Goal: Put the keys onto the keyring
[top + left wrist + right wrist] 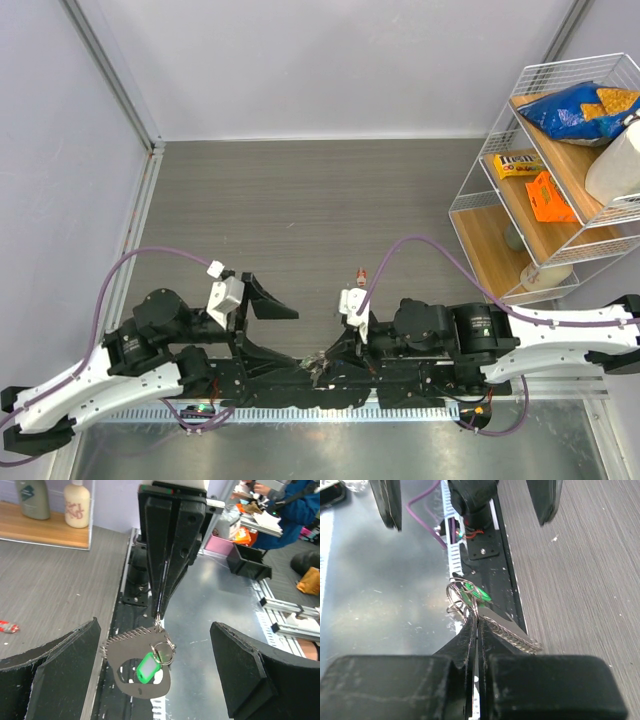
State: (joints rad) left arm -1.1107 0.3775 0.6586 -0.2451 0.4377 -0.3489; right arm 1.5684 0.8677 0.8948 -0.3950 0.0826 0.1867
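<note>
R hand [474, 617] fully closed, tips pinching keyring [456, 595]. Green key [472, 594] + silver beaded strip [515, 634] hang w/ ring, mid-frame in L wrist view. L hand [155, 626] wide open, holds nothing, fingers either side of ring, not touching. Small red-and-white item [6, 626] lies far left on bench [60, 590].

Grey wood-grain tabletop [300, 200] meets pale lilac walls [350, 60]; a white wire shelf [487, 250] with wooden boards stands right.
</note>
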